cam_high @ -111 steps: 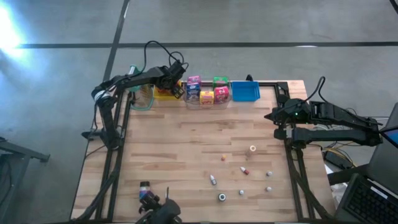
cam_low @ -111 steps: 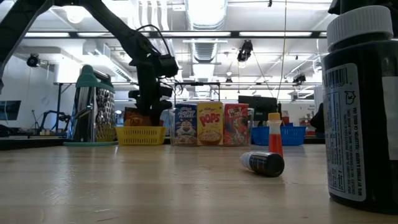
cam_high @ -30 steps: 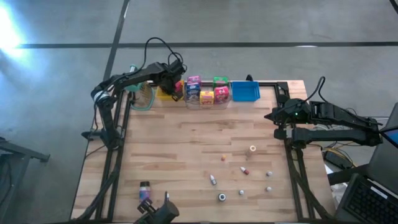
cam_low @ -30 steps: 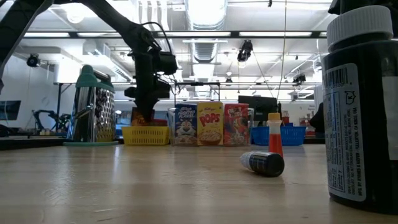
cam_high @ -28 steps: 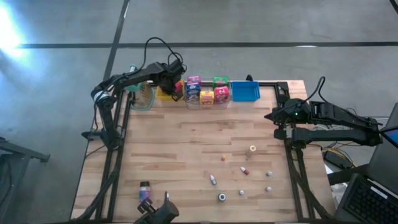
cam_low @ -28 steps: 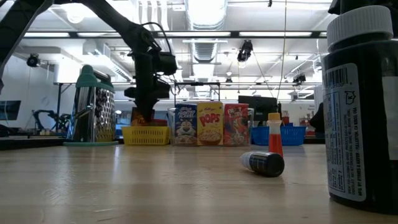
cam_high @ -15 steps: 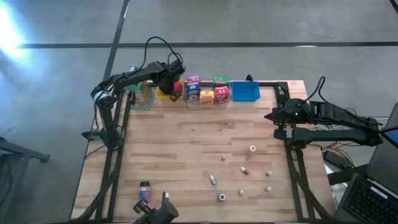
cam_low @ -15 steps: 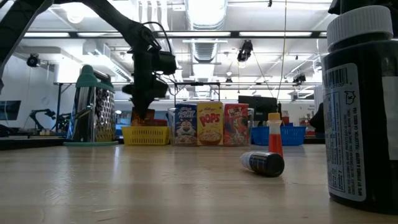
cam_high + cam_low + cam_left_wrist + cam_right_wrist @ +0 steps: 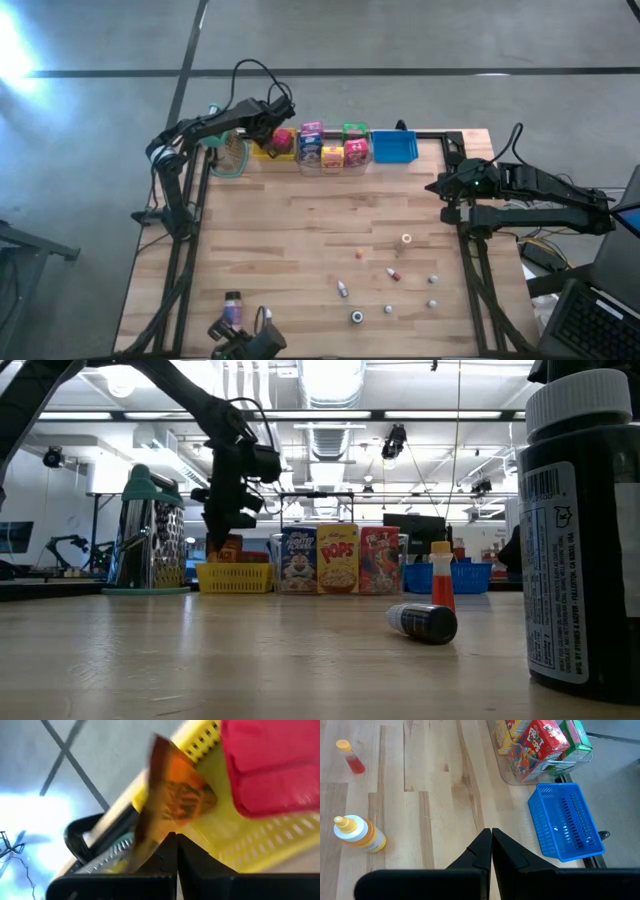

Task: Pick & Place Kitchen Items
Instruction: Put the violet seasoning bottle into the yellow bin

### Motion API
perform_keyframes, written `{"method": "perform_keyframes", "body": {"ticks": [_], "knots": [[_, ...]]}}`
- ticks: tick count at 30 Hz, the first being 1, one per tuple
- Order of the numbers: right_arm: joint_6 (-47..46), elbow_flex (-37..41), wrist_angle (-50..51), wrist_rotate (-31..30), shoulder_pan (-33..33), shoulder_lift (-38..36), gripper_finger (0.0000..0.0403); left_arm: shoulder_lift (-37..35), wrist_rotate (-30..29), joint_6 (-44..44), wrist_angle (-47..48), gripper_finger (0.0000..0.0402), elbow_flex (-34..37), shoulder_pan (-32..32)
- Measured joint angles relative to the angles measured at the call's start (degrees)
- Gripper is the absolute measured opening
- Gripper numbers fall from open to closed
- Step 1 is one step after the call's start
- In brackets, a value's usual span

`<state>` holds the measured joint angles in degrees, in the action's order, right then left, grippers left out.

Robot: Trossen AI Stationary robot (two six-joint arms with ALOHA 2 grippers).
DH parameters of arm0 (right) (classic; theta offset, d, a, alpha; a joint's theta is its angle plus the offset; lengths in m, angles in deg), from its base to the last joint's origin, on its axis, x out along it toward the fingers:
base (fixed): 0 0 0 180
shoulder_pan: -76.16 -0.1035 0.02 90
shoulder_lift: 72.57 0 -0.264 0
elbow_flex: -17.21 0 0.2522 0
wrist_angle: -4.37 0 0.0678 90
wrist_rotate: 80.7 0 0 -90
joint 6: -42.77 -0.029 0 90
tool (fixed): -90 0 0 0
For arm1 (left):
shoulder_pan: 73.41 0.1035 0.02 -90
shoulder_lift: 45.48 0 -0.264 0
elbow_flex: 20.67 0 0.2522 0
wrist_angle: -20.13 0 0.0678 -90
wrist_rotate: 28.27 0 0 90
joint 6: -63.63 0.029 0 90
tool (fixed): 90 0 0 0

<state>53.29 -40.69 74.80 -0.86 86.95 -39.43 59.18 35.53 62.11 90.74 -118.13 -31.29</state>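
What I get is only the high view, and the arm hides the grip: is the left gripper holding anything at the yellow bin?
Observer: Yes. In the left wrist view, the left gripper, fingers shut, pinches the edge of an orange packet over the yellow bin.
Operator: Anything else in that bin?
Observer: A red block lies inside it, beside the packet.
Operator: And the right gripper?
Observer: Its wrist view shows the right gripper shut and empty, near the blue bin.
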Motion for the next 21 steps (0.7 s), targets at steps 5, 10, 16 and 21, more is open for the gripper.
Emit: {"method": "perform_keyframes", "body": {"ticks": [5,10,16,21], "knots": [[0.0,0.0,0.0,0.0,0.0,0.0,0.0008,0.0,9.7,-0.2,1.6,0.0006,0.0,-0.9],[0.0,0.0,0.0,0.0,0.0,0.0,0.0008,-1.7,13.2,-1.7,6.9,0.0003,-1.0,-2.8],[0.0,0.0,0.0,0.0,0.0,0.0,0.0008,-10.4,13.1,-6.4,10.7,0.0002,-0.9,-8.6],[0.0,0.0,0.0,0.0,0.0,0.0,0.0008,-17.6,13.1,-11.7,9.0,0.0002,0.6,-16.9]]}}
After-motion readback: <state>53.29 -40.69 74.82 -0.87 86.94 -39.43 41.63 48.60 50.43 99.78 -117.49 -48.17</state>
